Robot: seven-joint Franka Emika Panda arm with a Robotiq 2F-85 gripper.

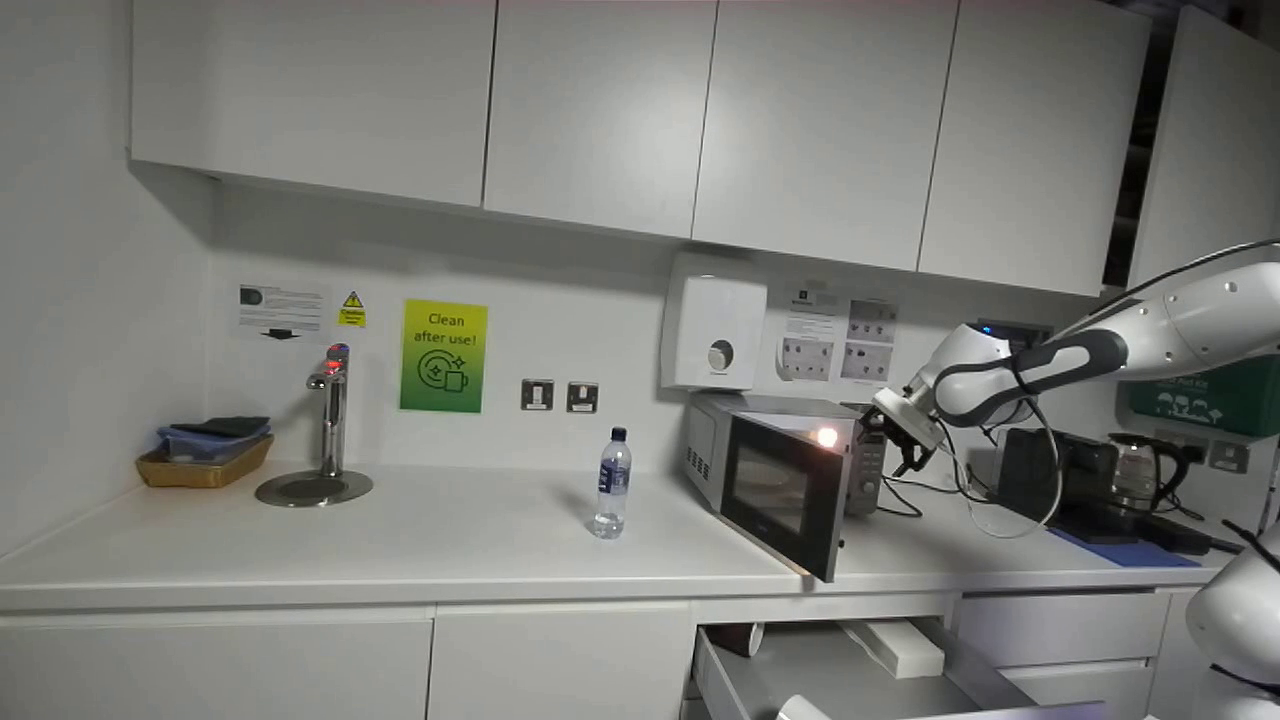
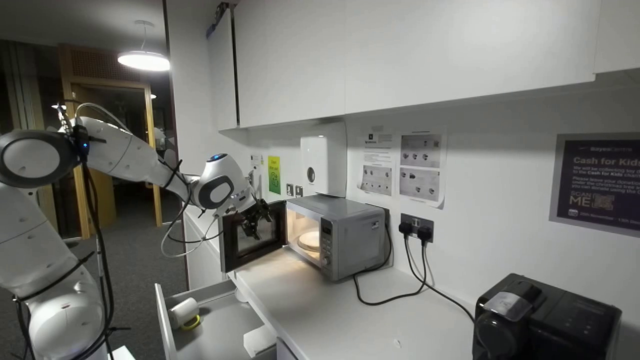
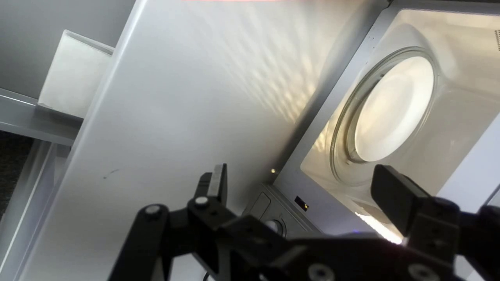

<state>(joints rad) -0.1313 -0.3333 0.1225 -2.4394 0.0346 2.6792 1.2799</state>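
My gripper (image 3: 300, 171) is open, with nothing between its black fingers. It hangs in the air in front of the microwave and shows in both exterior views (image 1: 903, 442) (image 2: 257, 218). The grey microwave (image 2: 355, 235) stands on the counter with its door (image 2: 232, 257) swung open and its inside lit. In an exterior view the gripper overlaps the door's inner side; I cannot tell whether they touch. A white plate (image 3: 396, 109) lies on the glass turntable inside; it also shows in an exterior view (image 2: 310, 241).
Below the counter an open drawer (image 2: 227, 320) holds a white mug (image 2: 184, 312) and a white box (image 1: 905, 650). A water bottle (image 1: 612, 490) stands left of the microwave. A tap (image 1: 335, 410), a basket (image 1: 215, 465), a coffee machine (image 2: 545, 320) and a kettle (image 1: 1135, 480) are on the counter.
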